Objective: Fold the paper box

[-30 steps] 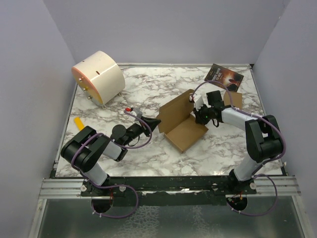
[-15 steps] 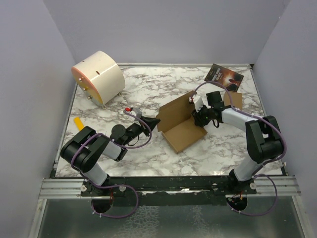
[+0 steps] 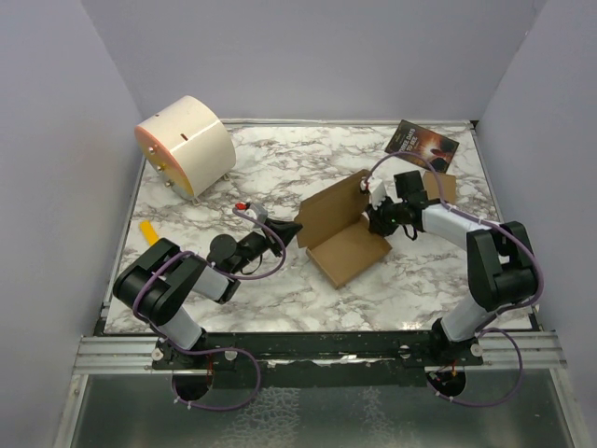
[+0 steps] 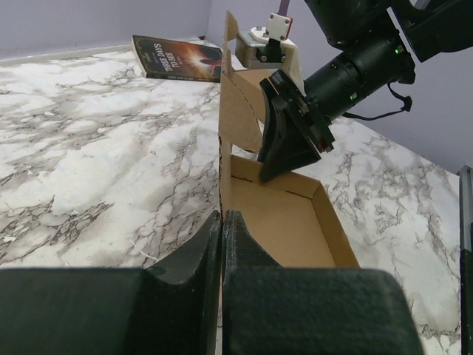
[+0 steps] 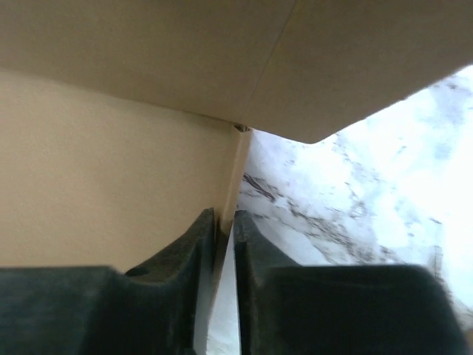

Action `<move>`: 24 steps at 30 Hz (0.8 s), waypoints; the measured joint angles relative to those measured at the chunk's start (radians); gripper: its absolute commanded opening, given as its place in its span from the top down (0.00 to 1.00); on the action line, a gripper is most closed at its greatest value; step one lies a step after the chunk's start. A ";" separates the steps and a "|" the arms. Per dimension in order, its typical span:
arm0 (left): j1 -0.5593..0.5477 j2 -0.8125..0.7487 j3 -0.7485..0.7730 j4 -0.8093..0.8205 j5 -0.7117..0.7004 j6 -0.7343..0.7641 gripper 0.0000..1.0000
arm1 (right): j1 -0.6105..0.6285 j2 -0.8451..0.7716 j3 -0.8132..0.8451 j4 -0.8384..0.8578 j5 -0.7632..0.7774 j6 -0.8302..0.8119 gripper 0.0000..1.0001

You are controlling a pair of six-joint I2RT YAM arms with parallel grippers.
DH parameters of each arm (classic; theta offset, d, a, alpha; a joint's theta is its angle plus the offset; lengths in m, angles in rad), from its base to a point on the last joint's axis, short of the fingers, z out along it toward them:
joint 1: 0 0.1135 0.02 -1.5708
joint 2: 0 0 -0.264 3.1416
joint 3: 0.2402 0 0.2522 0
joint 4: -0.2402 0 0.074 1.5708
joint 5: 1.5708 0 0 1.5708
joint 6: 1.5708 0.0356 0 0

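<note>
The paper box (image 3: pixel 347 250), half-formed on the marble tabletop (image 3: pixel 280 168), is probably light, thin and easily creased (stiff only across flat panels), so grip it at panel edges, where the left fingers (image 4: pixel 198 259) pinch its upright panel and the right fingers (image 5: pixel 259 255) pinch a side wall.

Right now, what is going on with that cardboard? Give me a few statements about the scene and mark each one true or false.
1. The left pincer and the right pincer are both closed on the paper box. True.
2. The box's big panel lies flat on the table. False: the panel stands raised along the tray's edge.
3. The dark booklet lies at the table's far right corner. True.
4. The cream drum sits inside the box. False: the drum stands at the far left, apart from the box.
</note>
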 measured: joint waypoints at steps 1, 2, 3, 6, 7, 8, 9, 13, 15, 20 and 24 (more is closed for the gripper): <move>0.000 0.000 0.000 0.000 0.000 0.000 1.00 | 0.000 0.002 -0.002 0.005 0.000 0.004 0.98; 0.000 0.000 0.000 0.000 0.001 -0.001 1.00 | 0.001 0.004 -0.003 0.010 0.001 0.007 0.99; 0.000 0.000 0.000 0.000 0.004 -0.001 1.00 | 0.005 0.007 -0.003 0.016 0.009 0.017 0.99; -0.002 0.000 0.000 0.000 0.011 -0.009 1.00 | 0.018 0.013 -0.003 0.029 0.030 0.028 0.99; -0.002 0.000 0.000 -0.001 0.012 -0.010 1.00 | 0.020 0.013 -0.003 0.032 0.039 0.029 0.99; -0.002 0.000 0.001 -0.001 0.013 -0.011 1.00 | 0.023 0.013 -0.003 0.035 0.047 0.029 0.95; -0.002 0.000 0.000 -0.001 0.013 -0.011 1.00 | 0.024 0.013 -0.003 0.036 0.051 0.028 0.83; -0.002 0.000 0.000 0.000 0.013 -0.006 1.00 | 0.027 0.010 -0.002 0.022 0.046 0.000 0.62; -0.002 -0.002 0.000 0.000 0.013 -0.004 1.00 | 0.024 -0.002 -0.002 0.005 0.040 -0.014 0.60; 0.000 -0.008 0.001 0.000 0.010 0.004 1.00 | 0.000 -0.061 -0.002 -0.048 0.006 -0.075 0.60; 0.000 -0.008 0.001 0.000 0.010 0.005 1.00 | -0.004 -0.068 -0.002 -0.079 -0.017 -0.108 0.62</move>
